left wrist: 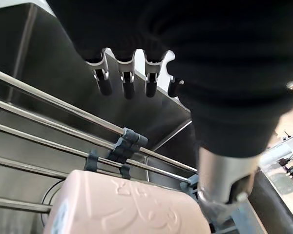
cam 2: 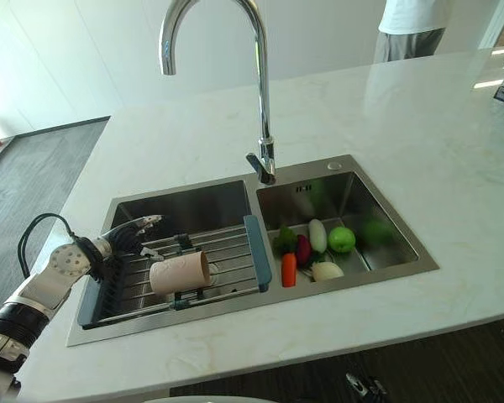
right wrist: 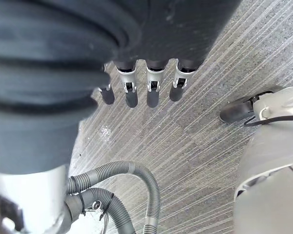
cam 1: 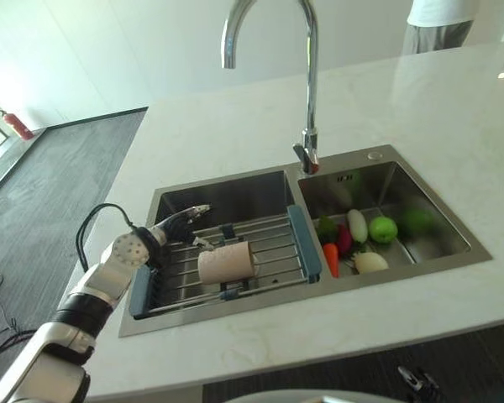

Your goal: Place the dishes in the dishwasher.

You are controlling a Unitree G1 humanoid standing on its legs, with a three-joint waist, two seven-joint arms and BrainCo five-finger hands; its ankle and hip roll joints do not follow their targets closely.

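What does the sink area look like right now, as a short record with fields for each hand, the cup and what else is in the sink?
left hand: open, fingers straight, over the rack in the left basin, apart from the cup
right hand: open, down over the grey floor
cup: pink cup on its side on the rack
right basin: carrot, green apple and other vegetables
faucet: behind the divider
person: beyond the counter's far side

I saw a brushed steel sink (cam 1: 235,191) under a mirror-bright chrome tap (cam 1: 310,75), set in a glossy, marble-look counter (cam 1: 454,117). The rack (cam 1: 260,252) had shiny metal rods and matt plastic ends; the pink cup (cam 1: 226,263) looked matt, with embossed relief.
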